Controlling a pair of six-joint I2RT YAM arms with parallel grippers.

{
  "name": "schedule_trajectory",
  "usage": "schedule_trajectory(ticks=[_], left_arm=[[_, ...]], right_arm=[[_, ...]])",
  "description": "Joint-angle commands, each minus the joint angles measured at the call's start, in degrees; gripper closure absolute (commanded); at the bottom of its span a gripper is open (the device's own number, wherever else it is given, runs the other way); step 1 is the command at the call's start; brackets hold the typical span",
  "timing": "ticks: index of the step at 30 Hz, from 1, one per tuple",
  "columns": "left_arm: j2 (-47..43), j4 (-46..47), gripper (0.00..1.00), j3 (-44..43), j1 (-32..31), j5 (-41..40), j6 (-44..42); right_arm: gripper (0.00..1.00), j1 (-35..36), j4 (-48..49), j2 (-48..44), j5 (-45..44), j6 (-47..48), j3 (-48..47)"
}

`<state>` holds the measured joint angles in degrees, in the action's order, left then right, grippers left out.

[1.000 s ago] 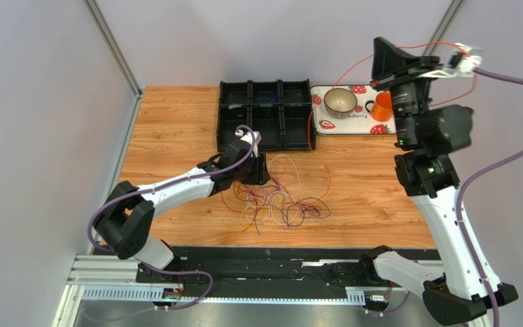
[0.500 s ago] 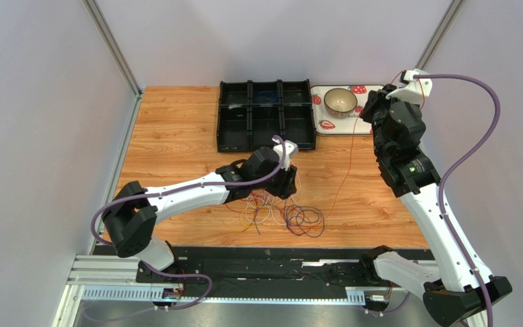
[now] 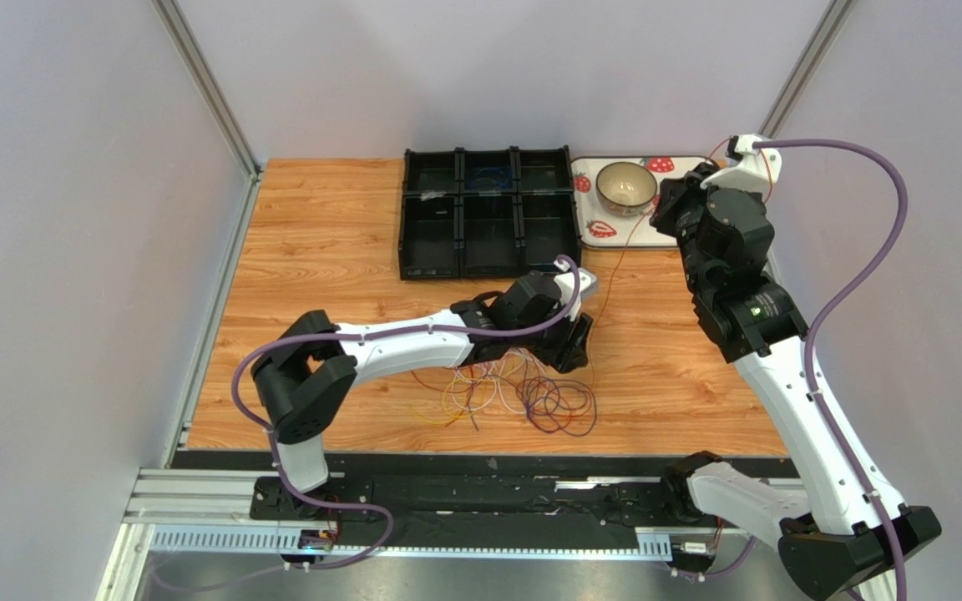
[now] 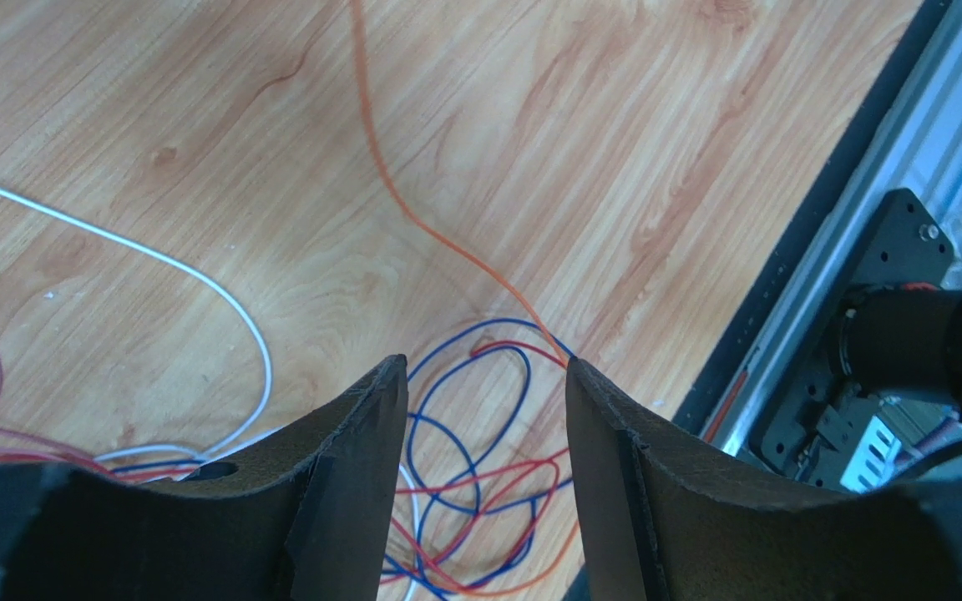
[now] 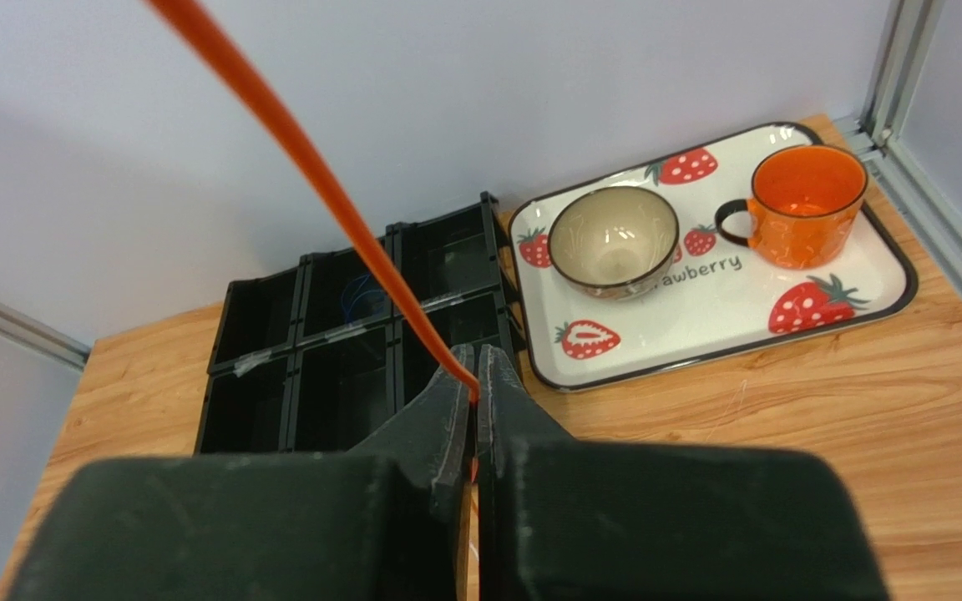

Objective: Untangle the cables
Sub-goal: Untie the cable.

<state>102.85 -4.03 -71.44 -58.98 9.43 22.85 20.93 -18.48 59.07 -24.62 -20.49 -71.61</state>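
The cables point(image 3: 530, 395) lie as a loose tangle of purple, red, yellow and white loops on the wooden table near the front edge. My left gripper point(image 3: 570, 344) hovers at the tangle's right side, open. In the left wrist view blue and red loops point(image 4: 480, 438) lie on the table below the gap between its fingers point(image 4: 480, 376), with nothing gripped. My right gripper point(image 3: 672, 207) is raised near the tray, shut on an orange cable point(image 5: 311, 163). That cable point(image 4: 380, 163) trails down across the table into the tangle.
A black compartment organiser point(image 3: 486, 213) stands at the back middle. Beside it is a strawberry-print tray point(image 5: 725, 301) with a bowl point(image 5: 612, 238) and an orange mug point(image 5: 806, 194). A black rail point(image 3: 499, 482) runs along the front edge.
My left arm has reached further right, from the tangle's left to its right side. My right arm has swung down and in, lowering the orange cable. The tangle still lies in loose loops.
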Motion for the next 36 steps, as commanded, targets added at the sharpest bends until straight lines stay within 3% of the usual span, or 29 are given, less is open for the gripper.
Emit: schedule_trajectory(ticks=[1,4,10,15,26,36], left_arm=[[3.58,0.96,0.42,-3.61,-0.26,-1.95,2.63],[6.57,-1.68,0.42,-6.78,-0.26,-6.79,4.48],[11.32,-0.89,0.41,-10.47,-0.35,-4.51,6.06],[14.57,-2.91,0.42,-12.67,-0.35,-8.81,7.91],[11.41,-3.79,0.43,-9.16,-0.61,-13.74,8.61],[15.71,-1.34,0.47,-12.06,-0.87,-13.21,8.88]], right_arm=[[1.0,-0.01,-1.12,-0.71,3.87,-3.24,0.95],[1.0,-0.1,-1.82,-0.97,4.75,-3.94,0.95],[1.0,-0.1,-2.7,-1.76,7.83,-6.23,1.65],[1.0,-0.01,-3.4,-2.2,9.06,-6.93,1.74],[1.0,-0.01,-4.2,-2.56,11.44,-7.81,2.09],[1.0,-0.01,-4.19,-2.82,12.93,-8.51,2.27]])
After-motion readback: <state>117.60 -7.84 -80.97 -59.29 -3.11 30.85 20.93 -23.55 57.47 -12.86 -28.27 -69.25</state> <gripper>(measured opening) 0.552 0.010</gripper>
